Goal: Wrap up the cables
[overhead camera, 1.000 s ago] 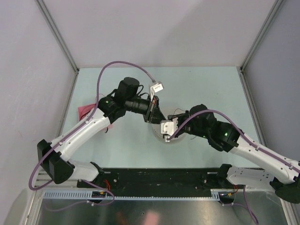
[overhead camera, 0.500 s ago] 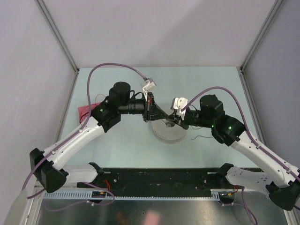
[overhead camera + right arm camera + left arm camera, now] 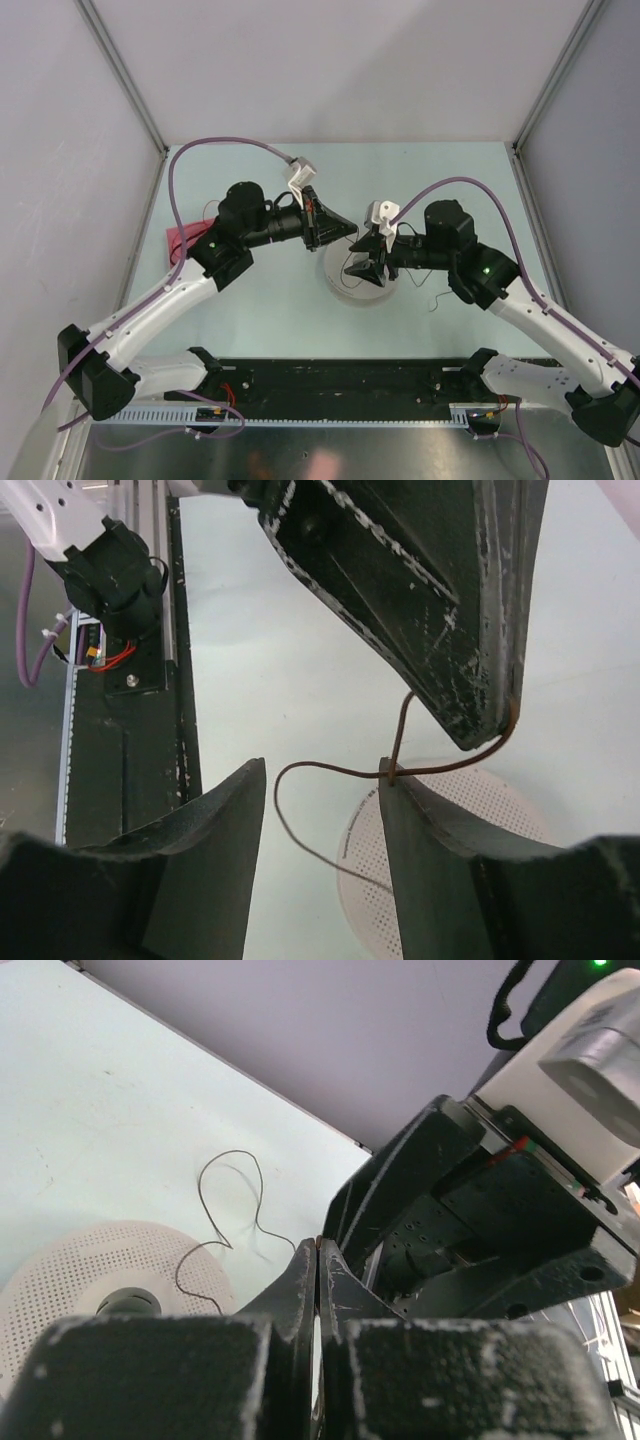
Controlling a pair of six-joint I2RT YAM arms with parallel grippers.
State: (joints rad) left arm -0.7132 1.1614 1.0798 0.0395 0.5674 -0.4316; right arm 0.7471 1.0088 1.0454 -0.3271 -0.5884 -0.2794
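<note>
One of the cables (image 3: 330, 771), a thin brown strand, runs from the tip of my left gripper's fingers (image 3: 440, 610) across to the right finger of my right gripper (image 3: 322, 775). That gripper stands open, with the strand draped over one fingertip and a loop hanging in the gap. My left gripper (image 3: 317, 1247) is shut, a reddish end of the strand showing at its tip. A dark loop of cable (image 3: 232, 1195) curls above the pale perforated spool (image 3: 60, 1280). From above, both grippers (image 3: 345, 232) (image 3: 365, 270) meet over the spool (image 3: 352, 290), and a loose strand (image 3: 436, 300) lies to its right.
A pink scrap (image 3: 180, 238) lies at the table's left edge beside the left arm. The right arm's wrist (image 3: 480, 1210) fills the space just beyond my left fingers. A black base rail (image 3: 340, 385) runs along the near edge. Grey walls close in three sides.
My right gripper has opened and let go of the cable, staying at about the same height over the spool. The left arm has risen a little, still shut.
</note>
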